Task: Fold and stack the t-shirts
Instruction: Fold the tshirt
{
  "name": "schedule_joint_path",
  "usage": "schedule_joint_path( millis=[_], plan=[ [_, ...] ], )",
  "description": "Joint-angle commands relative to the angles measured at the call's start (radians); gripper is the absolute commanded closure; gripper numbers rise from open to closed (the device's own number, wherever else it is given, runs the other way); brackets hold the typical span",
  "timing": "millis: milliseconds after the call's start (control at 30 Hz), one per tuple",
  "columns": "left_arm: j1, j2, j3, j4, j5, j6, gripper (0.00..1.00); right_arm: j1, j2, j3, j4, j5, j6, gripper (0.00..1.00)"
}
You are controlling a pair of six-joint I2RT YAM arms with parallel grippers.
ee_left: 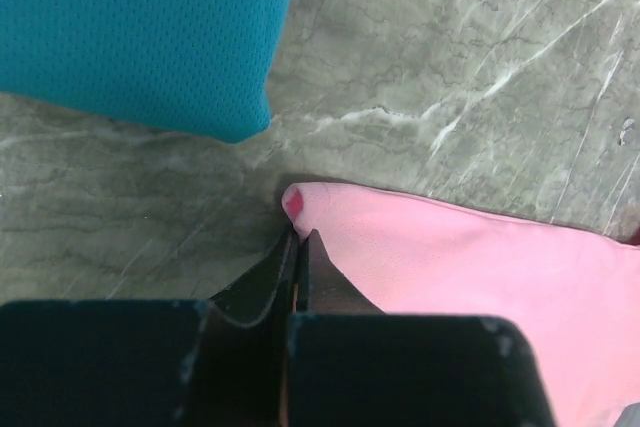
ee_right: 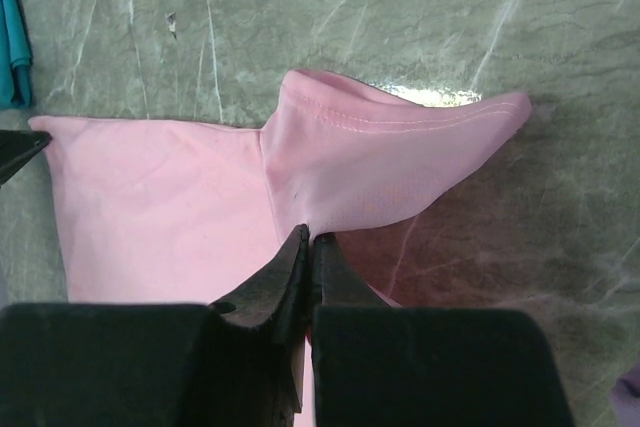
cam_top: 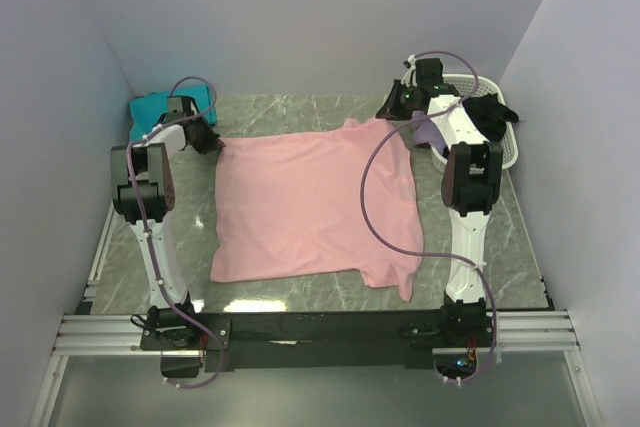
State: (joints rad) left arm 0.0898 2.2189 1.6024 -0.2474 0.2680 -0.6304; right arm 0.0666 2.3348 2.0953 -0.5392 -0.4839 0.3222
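A light pink t-shirt (cam_top: 315,202) lies spread on the marble table. My left gripper (cam_top: 208,140) is shut on its far left corner, seen in the left wrist view (ee_left: 300,237) with the pink cloth (ee_left: 450,257) running right from the tips. My right gripper (cam_top: 395,107) is shut on the far right part by the sleeve, seen in the right wrist view (ee_right: 310,239) with the pink sleeve (ee_right: 400,157) lifted beyond it. A folded teal shirt (cam_top: 150,107) lies at the far left, also in the left wrist view (ee_left: 130,27).
A white basket (cam_top: 505,142) stands at the far right with a black shirt (cam_top: 490,112) and a lavender one (cam_top: 430,132) hanging over its rim. White walls close the table on three sides. A metal rail (cam_top: 300,332) runs along the near edge.
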Motion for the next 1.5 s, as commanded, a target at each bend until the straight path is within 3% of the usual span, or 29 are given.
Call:
schedule_joint_path(
  millis=[0,433,967,1367,1467],
  plan=[
    [-0.005,-0.04,-0.001,0.016,-0.03,0.023,0.99,-0.005,-0.031,-0.015,0.03,-0.019,-0.015,1.0],
    [-0.005,-0.297,-0.211,0.051,-0.039,0.008,0.99,-0.001,-0.259,-0.317,0.096,0.077,-0.014,1.0],
    [-0.009,-0.449,-0.366,0.025,-0.092,-0.026,0.99,0.006,-0.377,-0.442,0.028,0.255,0.0,1.0],
    [-0.01,-0.539,-0.45,-0.003,-0.096,-0.052,0.99,0.009,-0.368,-0.48,-0.047,0.343,0.026,1.0],
    [-0.018,-0.567,-0.485,0.0,-0.108,-0.055,0.91,0.013,-0.384,-0.515,-0.036,0.344,0.029,1.0]
  ],
)
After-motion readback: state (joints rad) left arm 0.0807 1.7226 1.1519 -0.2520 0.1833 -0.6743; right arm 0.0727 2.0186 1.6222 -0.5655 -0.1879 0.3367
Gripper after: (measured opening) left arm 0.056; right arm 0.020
